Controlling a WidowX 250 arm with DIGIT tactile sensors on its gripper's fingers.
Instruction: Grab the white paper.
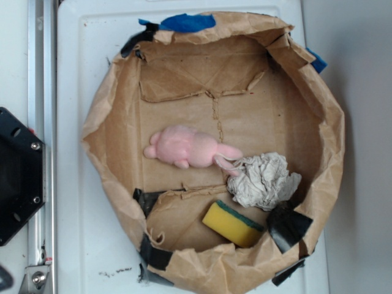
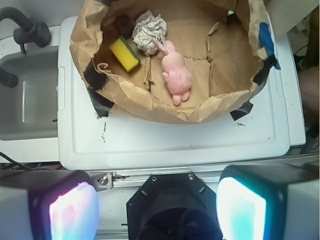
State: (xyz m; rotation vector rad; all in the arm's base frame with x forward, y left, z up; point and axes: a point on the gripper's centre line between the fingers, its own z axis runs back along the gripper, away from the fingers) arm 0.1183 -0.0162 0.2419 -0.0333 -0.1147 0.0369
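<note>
One crumpled white paper (image 1: 264, 180) lies on the floor of the brown paper bag wall (image 1: 98, 128), toward its right side in the exterior view, touching the ear of the pink plush bunny (image 1: 187, 147) beside it and sitting just above the yellow sponge (image 1: 233, 223). Black tape (image 1: 286, 225) patches the wall near the paper, and blue tape (image 1: 187, 22) marks the far rim. Only the wrist view shows the gripper (image 2: 157, 210): its two fingers (image 2: 72, 212) stand wide apart at the bottom of the picture, holding nothing. From there the paper (image 2: 148, 32) sits well away, far up the picture and left of centre, with the white tray (image 2: 175, 145) and the near wall of the bag between them.
</note>
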